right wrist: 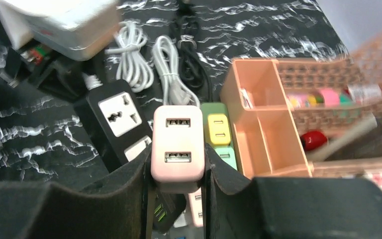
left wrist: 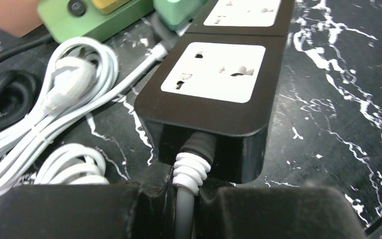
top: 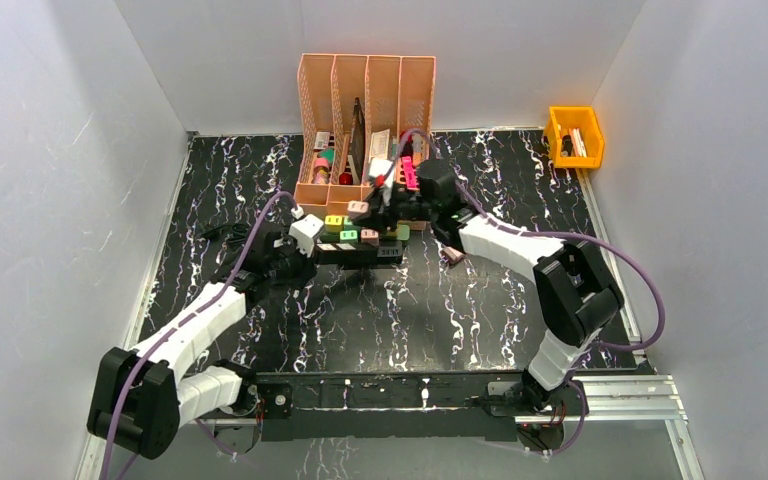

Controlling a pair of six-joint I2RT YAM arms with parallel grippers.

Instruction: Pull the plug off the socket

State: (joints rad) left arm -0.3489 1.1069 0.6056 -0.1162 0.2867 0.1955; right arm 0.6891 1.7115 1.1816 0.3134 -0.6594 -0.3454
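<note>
A black power strip [top: 360, 252] lies mid-table with white sockets on it. My left gripper [top: 298, 262] is at its left end. In the left wrist view the left gripper [left wrist: 186, 201] is shut on the strip's grey cord [left wrist: 185, 214], just below the white strain relief [left wrist: 191, 172]; the strip [left wrist: 214, 107] shows an empty white socket. My right gripper [top: 370, 207] is over the strip's far side. In the right wrist view the right gripper [right wrist: 176, 174] is shut on a pink USB plug [right wrist: 177, 144], held above the strip [right wrist: 114, 119]. Whether its pins are out is hidden.
A peach file organiser [top: 365, 100] stands behind the strip, its low tray [right wrist: 258, 119] close to my right fingers. A green strip [right wrist: 220, 137] with yellow and mint plugs lies beside it. Coiled white cables [left wrist: 54, 99] and a black cable [left wrist: 0, 94] lie left. A yellow bin [top: 574, 135] is far right.
</note>
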